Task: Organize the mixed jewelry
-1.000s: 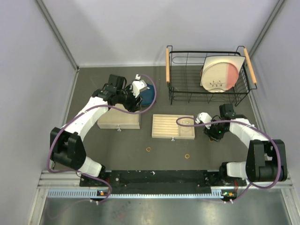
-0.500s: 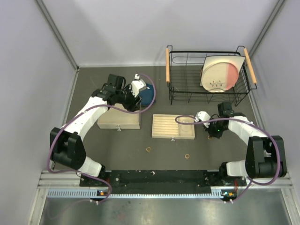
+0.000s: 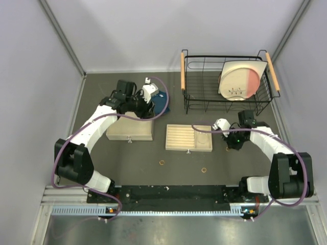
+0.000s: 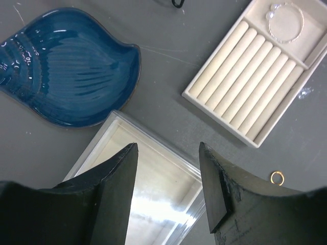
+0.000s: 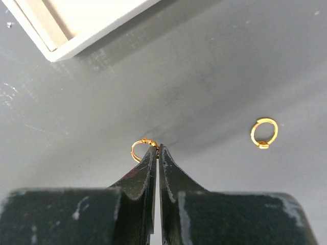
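Two small rings are showing in the right wrist view, and the right gripper [image 5: 156, 149] is pinching the nearer gold ring [image 5: 138, 150] by its right edge, the jaws pressed almost together with only a sliver of gap. Whether that ring is resting on the dark table [image 5: 214, 76] or hanging just clear of it, I cannot tell. The second gold ring [image 5: 264, 132] is lying loose on the table to the right, well apart, and a corner of the slotted tray [image 5: 71, 35] is sitting at the upper left of that view. The left gripper [image 4: 167, 191] is hovering with its jaws spread and holding nothing, above the pale wooden box [image 4: 153, 168] beside the blue leaf-shaped dish [image 4: 66, 66]. In its view the silver hoop [image 4: 286, 23] is lying in the tray's end compartment and another loose ring [image 4: 277, 177] is waiting on the table. The step in hand is looking like carrying the pinched ring to its place. Doing it well is probably calling for a slow, straight lift, since so thin a hold on the rim is likely letting the ring twist or slip. After that comes travelling low over the tray and spreading the jaws only once the ring is sitting over a slot rather than over the rim.
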Tool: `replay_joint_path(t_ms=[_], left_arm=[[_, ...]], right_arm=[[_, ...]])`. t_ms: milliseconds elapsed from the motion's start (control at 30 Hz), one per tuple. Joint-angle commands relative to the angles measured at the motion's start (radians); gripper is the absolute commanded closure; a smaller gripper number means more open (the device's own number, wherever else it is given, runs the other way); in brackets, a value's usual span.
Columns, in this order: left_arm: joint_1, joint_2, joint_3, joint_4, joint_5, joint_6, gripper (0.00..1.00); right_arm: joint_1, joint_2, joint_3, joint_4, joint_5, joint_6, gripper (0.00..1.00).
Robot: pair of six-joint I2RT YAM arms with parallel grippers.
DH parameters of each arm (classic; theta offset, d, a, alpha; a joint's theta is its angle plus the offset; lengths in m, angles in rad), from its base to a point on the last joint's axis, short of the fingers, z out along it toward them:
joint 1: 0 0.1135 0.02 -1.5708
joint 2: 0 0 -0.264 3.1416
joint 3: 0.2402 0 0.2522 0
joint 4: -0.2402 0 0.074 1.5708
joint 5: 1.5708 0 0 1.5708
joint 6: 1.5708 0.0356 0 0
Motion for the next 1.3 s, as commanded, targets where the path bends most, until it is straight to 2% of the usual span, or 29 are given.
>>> replay_joint_path(t_ms=[0,133,300,433,633,767,900,1267], left_arm=[[0.005,-0.019,-0.002,0.114,0.034,-0.115,0.43],[0.005,-0.025,-0.005,0.180,0.080,-0.221,0.43],[0.004,-0.048,-0.011,0.307,0.170,-0.401,0.42],[-0.028,-0.061,-0.037,0.459,0.245,-0.520,0.39],[-0.142,-0.042,0.004,0.615,0.158,-0.649,0.38],[-0.185,0.027,0.107,0.605,0.138,-0.780,0.42],[-0.228,0.047,0.115,0.614,0.106,-0.802,0.43],[-0.257,0.035,0.130,0.594,0.026,-0.790,0.47]], right_arm=[[0.010,-0.053,0.078,-0.026,-0.029,0.076,1.00],[0.010,-0.066,0.175,-0.060,-0.054,0.188,1.00],[0.027,-0.057,0.394,-0.120,-0.092,0.409,1.00],[0.134,-0.052,0.551,-0.095,0.021,0.600,1.00],[0.272,0.038,0.775,-0.058,0.153,0.799,1.00],[0.355,0.088,0.870,-0.032,0.239,0.862,1.00],[0.439,0.138,0.936,-0.020,0.342,0.905,1.00],[0.509,0.207,1.028,-0.023,0.316,1.003,1.00]])
